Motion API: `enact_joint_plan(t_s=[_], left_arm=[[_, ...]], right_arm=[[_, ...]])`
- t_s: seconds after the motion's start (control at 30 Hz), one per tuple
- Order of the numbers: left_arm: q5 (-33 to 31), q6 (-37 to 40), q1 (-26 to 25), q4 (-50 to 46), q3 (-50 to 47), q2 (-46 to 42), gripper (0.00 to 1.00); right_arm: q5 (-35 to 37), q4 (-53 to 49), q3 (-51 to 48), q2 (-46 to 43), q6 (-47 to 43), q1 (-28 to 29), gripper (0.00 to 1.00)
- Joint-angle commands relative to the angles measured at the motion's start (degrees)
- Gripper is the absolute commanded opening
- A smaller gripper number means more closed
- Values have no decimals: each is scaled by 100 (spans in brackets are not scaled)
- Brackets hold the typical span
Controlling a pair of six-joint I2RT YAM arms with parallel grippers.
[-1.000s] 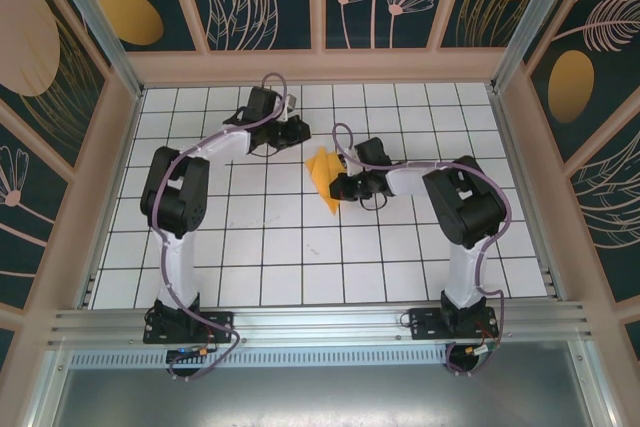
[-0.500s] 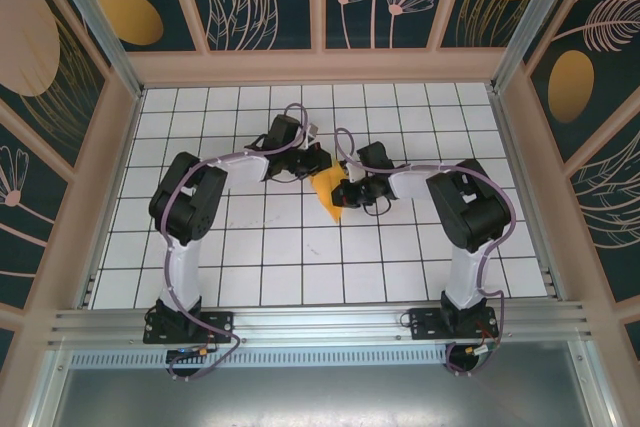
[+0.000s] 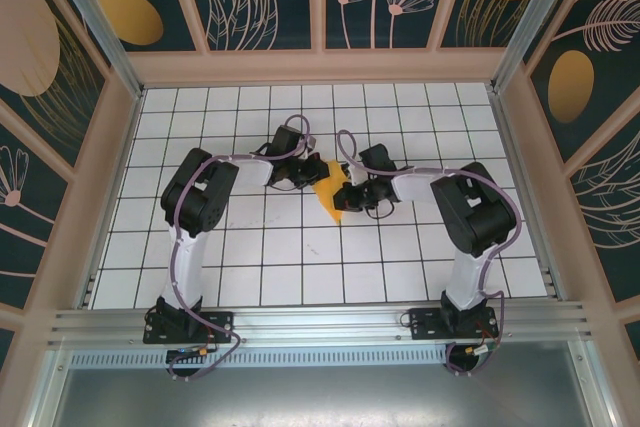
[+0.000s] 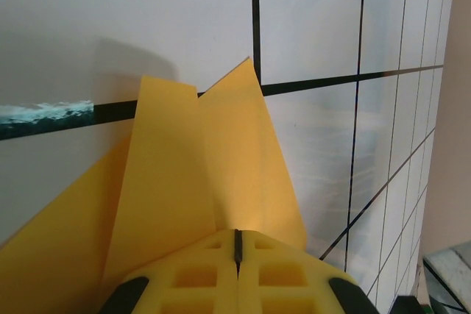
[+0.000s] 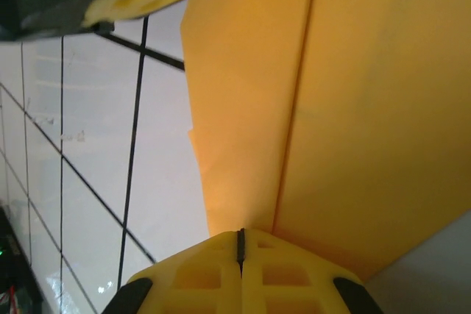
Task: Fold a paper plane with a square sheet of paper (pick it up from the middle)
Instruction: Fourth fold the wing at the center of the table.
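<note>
Both pincers are pinching tight, with no gap between their yellow tips. Seen from up above, the left pincer (image 3: 309, 173) is biting the sheet of paper (image 3: 328, 193) on its 10 o'clock side. The right pincer (image 3: 347, 193) is biting it on its 3 o'clock side. The paper is near the middle of the white tabletop (image 3: 250, 267), a little toward 12 o'clock, right between the two arms.

I am thinking the paper could rip. It is thin, and two pincers are holding it at once. If they are pulling apart or twisting different ways, it may tear at a fold. It could also slide out, because each pincer is holding only a small bit by the edge. If one arm is pushing toward the other, the paper may crumple.

The paper is looking orange-yellow and plain, with no drawing on it. It is not a flat square. It is folded into a narrower shape with a point aiming at about 6 o'clock. From the camera on the left pincer (image 4: 237, 237), two flaps are lying side by side with a little notch between their tops. From the camera on the right pincer (image 5: 240, 237), one long straight crease is running up the paper. It is not looking like a finished plane yet.
</note>
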Motion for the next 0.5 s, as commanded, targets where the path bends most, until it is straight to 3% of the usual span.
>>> enact_joint_plan(t_s=[0.0, 0.23, 0.47], left_arm=[[-520, 299, 2, -333, -243, 255, 7], [-542, 428, 3, -464, -167, 280, 7], [-707, 516, 3, -656, -39, 279, 6]], right_arm=[[-543, -243, -80, -244, 165, 60, 0], [-134, -417, -189, -8, 150, 95, 0], [-424, -254, -802, -79, 174, 127, 0]])
